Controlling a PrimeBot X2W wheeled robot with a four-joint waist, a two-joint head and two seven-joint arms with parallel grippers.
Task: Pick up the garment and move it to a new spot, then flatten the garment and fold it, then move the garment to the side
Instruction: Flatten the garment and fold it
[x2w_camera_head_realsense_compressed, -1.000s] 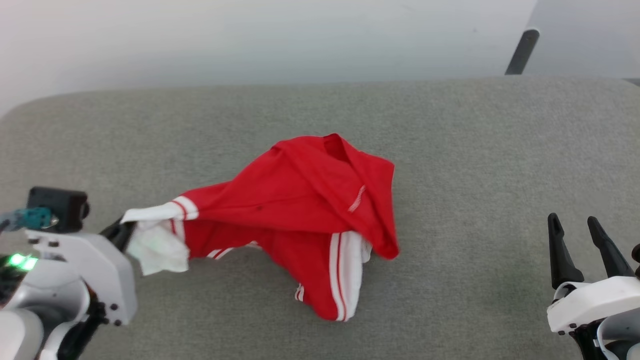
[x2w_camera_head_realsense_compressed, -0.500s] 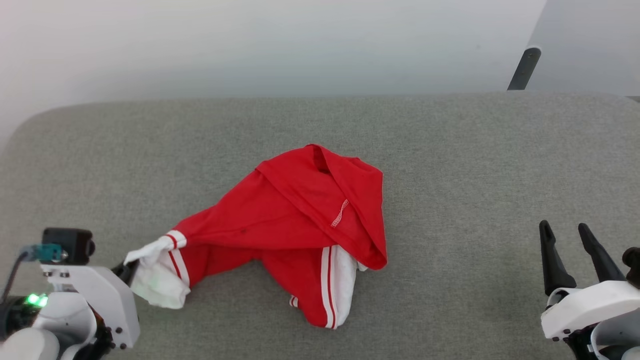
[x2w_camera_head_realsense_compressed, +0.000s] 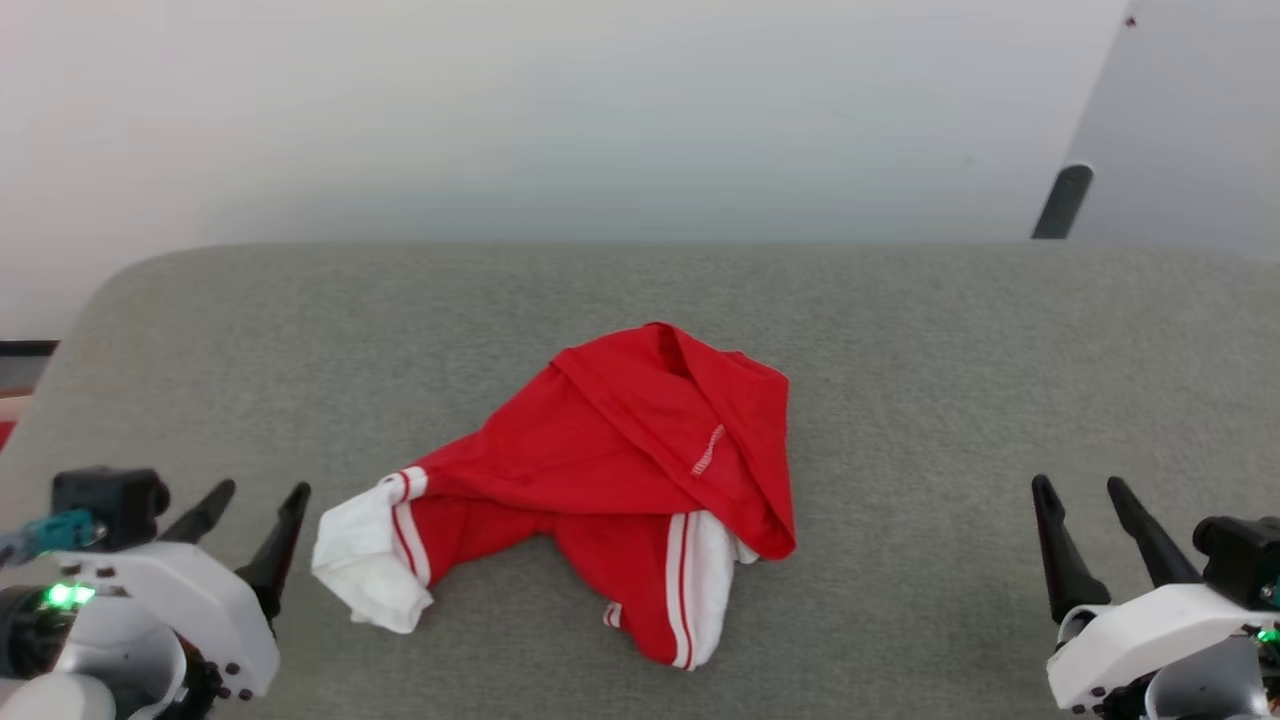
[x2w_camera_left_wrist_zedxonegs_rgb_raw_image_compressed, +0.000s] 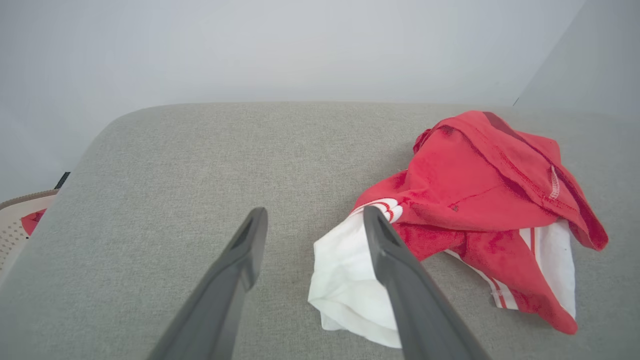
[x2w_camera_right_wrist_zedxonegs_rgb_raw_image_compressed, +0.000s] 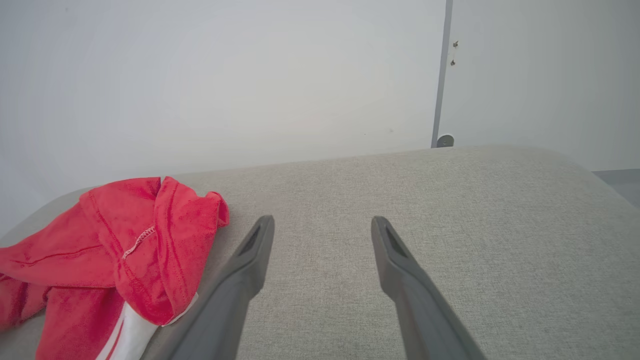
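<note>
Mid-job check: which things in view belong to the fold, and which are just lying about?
Job: garment, crumpled on the grey cushion; left gripper, open beside its white sleeve; right gripper, open, apart from it.
Lying about: basket off the cushion's end, red cloth in it; dark post by the wall.
</note>
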